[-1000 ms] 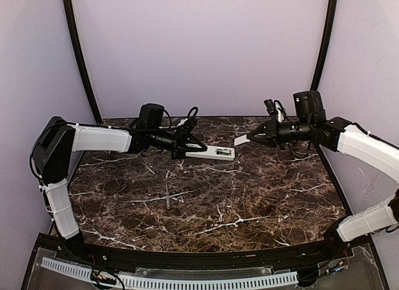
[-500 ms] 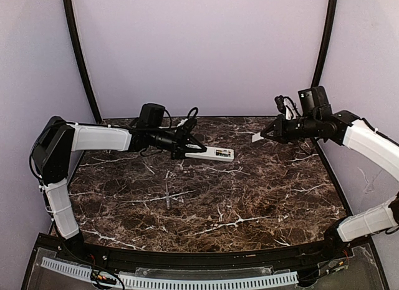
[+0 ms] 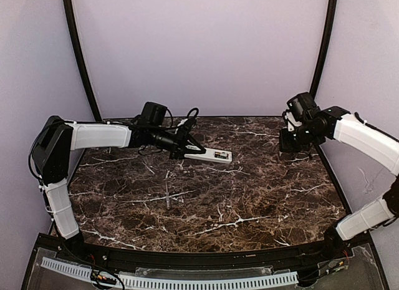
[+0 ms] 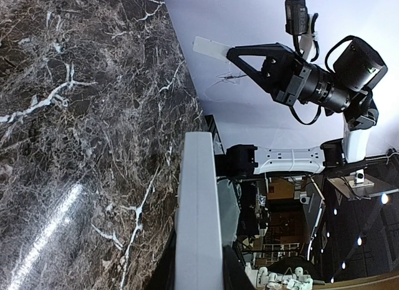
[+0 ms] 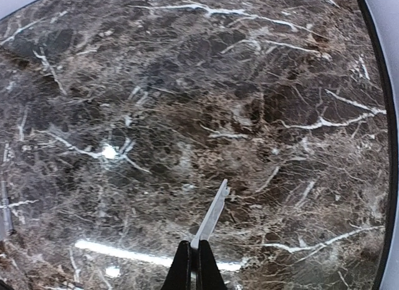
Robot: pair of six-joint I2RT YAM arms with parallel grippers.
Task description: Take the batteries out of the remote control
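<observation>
We stretch our left arm (image 3: 93,137) level across the far side of the tabletop (image 3: 249,196), our left end effector (image 3: 182,149) pointing right and clamped on one end of the remote control (image 3: 211,155). Our right arm (image 3: 365,137) bends in from the right edge with its wrist tipped downward. Our right end effector (image 5: 192,260) is pinched tight on a thin white cover piece (image 5: 212,216), raised off the tabletop.

White-shelled arms (image 3: 96,138) carry black joints (image 3: 52,151), seemingly black cables (image 3: 192,111).
</observation>
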